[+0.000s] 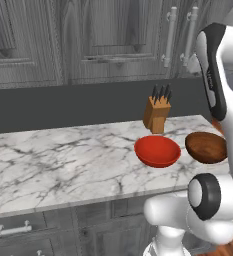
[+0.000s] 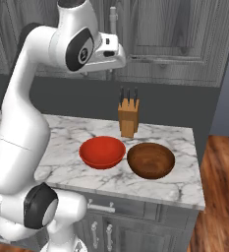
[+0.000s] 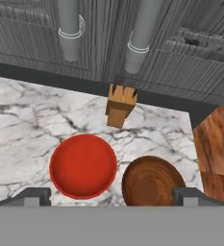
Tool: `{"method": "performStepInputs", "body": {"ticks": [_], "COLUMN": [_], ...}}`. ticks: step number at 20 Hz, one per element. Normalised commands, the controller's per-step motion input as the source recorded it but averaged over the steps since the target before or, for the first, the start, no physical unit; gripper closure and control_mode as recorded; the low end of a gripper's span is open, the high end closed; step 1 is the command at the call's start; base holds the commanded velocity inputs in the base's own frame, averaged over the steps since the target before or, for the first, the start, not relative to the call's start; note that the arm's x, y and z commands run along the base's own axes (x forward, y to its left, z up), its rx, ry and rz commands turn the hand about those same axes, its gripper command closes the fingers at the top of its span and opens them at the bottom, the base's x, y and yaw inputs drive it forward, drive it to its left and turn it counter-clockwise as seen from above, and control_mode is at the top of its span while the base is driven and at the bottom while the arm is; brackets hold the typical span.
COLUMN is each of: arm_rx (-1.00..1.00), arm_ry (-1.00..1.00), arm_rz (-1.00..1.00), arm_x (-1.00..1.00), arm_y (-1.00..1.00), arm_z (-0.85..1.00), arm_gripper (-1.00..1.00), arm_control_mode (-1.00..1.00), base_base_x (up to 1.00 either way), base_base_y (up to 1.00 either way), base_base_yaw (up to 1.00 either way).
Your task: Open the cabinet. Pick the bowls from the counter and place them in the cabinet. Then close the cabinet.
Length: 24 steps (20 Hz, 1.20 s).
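Pincer: the pincer (image 3: 111,196) hangs high over the two bowls, its dark fingertips (image 3: 34,196) set wide apart at the bottom corners of the hand view, with nothing between them.
Arm: in the right base view the white arm (image 2: 22,128) bends up from the lower left and reaches toward the cabinet handles; the hand itself is hard to make out there.
Cabinet: the dark grey wood-grain wall cabinet (image 1: 108,35) sits above the table with both doors closed; its two long silver bar handles (image 1: 170,36) stand side by side at the meeting edge.
Red bowl: the glossy red bowl (image 1: 157,150) rests upright on the white marble table (image 1: 58,165), near the front edge, left of the wooden one.
Wooden bowl: the dark brown wooden bowl (image 2: 151,160) sits just beside the red bowl, toward the table's right end; whether the rims touch, I cannot tell.
Knife block: a tan knife block (image 2: 128,116) with dark handles stands behind the bowls, near the dark backsplash (image 1: 63,107).
Floor: a wooden floor (image 2: 219,197) shows past the table's right end.
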Motion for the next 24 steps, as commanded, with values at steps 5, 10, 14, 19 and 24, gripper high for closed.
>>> {"method": "performStepInputs", "body": {"ticks": [5,10,14,19,24], "arm_rx": [0.0,0.0,0.0,0.0,0.01], "arm_ry": [-0.1,-0.02,-0.07,-0.16,-0.24], "arm_rz": [0.04,0.01,0.0,0.0,0.0], "arm_x": [0.38,0.48,0.57,0.6,0.56], "arm_y": [-0.07,0.0,0.0,0.0,-0.01], "arm_z": [0.24,0.06,0.0,0.0,0.0], "arm_gripper": [-1.0,-1.0,-1.0,-1.0,-1.0], "arm_control_mode": [-1.0,-1.0,-1.0,-1.0,-1.0], "base_base_x": [0.0,0.0,0.0,0.0,0.0], "base_base_y": [0.0,0.0,0.0,0.0,0.0], "base_base_yaw": [0.0,0.0,0.0,0.0,0.0]}}
